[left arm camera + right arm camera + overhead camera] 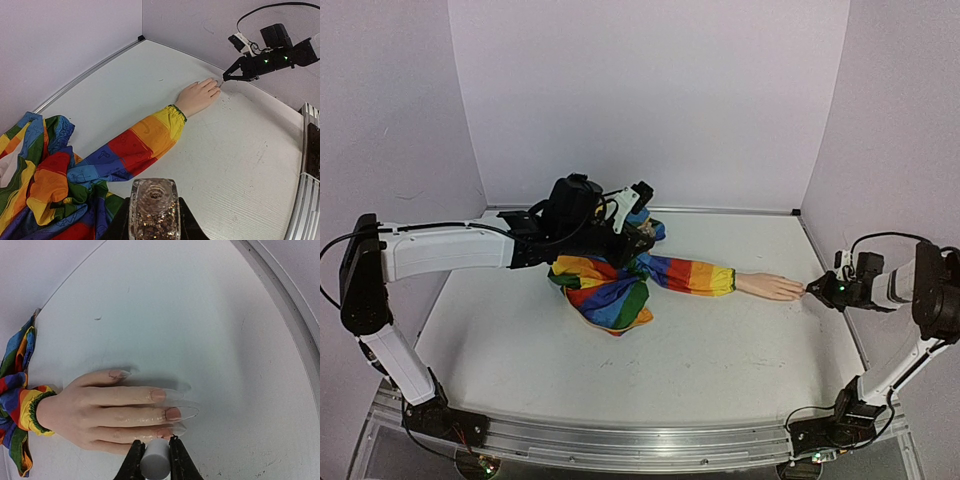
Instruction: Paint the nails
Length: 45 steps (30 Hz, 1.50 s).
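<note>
Left claw (154,222) is clamped on a glittery glass bottle (154,200); right claw (815,291) pinches a grey cap (155,466) at the mannequin hand (90,412) nails (172,413).

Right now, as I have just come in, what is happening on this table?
Two robot arms are working on a mannequin hand that lies flat on the white table, at the end of a rainbow sleeve. The left gripper is shut on a clear bottle with glittery content, near the sleeve's bunched end. The right gripper is shut on a small grey cap, probably the brush handle, right at the nails. The brush tip is hidden, so I cannot tell whether it touches them.
</note>
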### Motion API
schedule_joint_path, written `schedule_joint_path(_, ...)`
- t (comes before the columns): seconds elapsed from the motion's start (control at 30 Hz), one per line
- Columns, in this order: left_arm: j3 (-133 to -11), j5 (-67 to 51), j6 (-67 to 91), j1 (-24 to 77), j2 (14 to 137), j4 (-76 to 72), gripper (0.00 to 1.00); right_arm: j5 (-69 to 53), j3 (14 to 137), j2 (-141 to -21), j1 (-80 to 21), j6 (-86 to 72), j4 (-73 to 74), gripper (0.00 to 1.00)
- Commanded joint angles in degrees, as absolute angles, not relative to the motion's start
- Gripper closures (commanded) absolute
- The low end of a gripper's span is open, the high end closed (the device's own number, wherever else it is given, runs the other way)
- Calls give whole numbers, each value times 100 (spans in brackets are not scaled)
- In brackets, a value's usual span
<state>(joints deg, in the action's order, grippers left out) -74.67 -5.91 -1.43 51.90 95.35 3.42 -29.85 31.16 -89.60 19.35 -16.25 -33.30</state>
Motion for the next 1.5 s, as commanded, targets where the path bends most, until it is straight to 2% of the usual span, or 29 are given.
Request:
schedule_joint_path(0.0, -7786, -624, -123, 5159, 9499, 35, 100, -3133, 3331, -9031, 1951, -1639, -3440, 100)
schedule_joint_path(1.47, -7785, -637, -132, 5166, 9519, 40, 100, -2892, 3393, -9118, 1947, -1626, -3288, 100)
